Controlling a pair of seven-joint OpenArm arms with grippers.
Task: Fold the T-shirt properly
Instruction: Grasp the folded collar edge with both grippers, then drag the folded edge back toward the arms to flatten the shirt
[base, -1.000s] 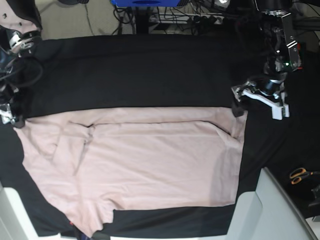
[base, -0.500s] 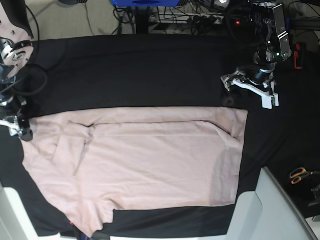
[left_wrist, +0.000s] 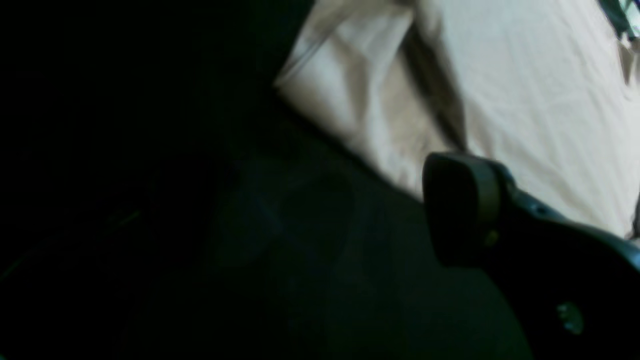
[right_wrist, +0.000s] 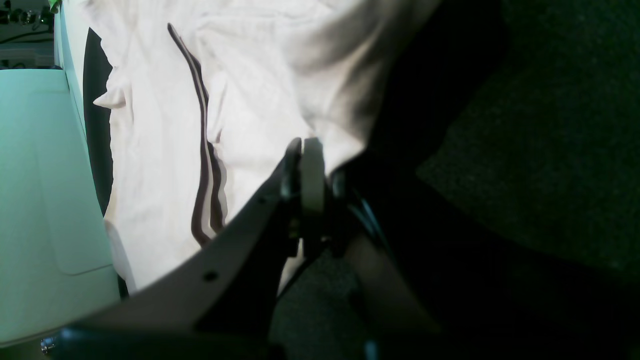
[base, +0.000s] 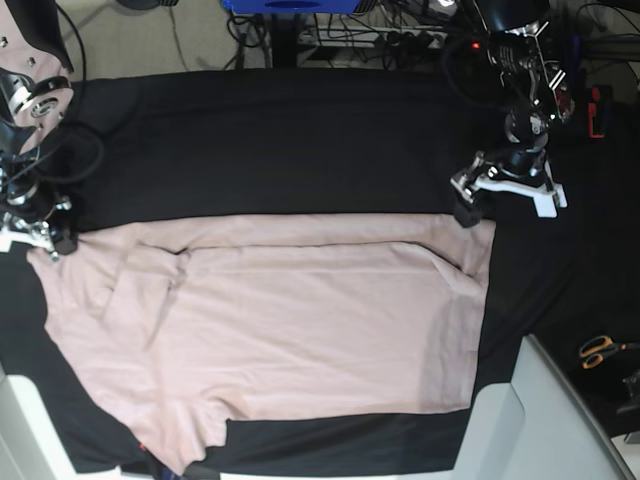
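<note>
The pink T-shirt (base: 280, 320) is lying spread across the lower half of the black-draped tabletop (base: 280, 140). At the frame's left edge, the right claw (base: 40, 238) is pinching the shirt's corner, clenched on the fabric. At upper right, the left claw (base: 505, 190) is hovering released beside the shirt's far corner.

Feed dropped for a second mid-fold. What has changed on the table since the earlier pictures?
The right gripper has closed on the T-shirt's corner. The left gripper lifted away from its corner, then came back down beside it, jaws wide and empty. The T-shirt lies flat as before on the black tablecloth.
</note>
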